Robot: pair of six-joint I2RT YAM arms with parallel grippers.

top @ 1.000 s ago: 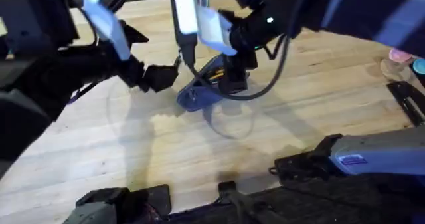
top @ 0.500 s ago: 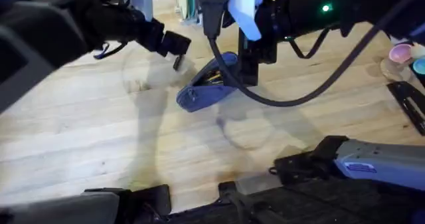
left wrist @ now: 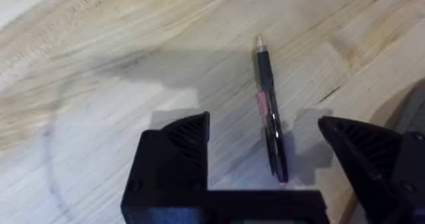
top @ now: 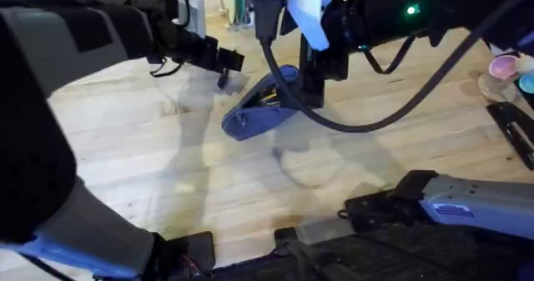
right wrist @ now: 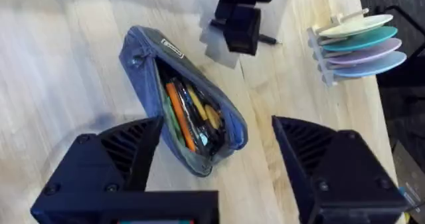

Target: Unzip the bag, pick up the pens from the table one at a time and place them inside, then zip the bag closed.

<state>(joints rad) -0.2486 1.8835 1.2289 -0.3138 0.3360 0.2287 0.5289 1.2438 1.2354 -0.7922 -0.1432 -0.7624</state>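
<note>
Hovering open left claw now over pen, bag unmoved, unzipped

Table: light wood, visible grain, matt. Bag: blue-grey denim-like cloth. Pen: black, glossy plastic barrel.

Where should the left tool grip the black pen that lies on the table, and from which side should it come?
Probably at mid-barrel, from straight above. The pen lies flat on the table, between the open fingers of the left tool, so closing across its thin width should hold it.
</note>
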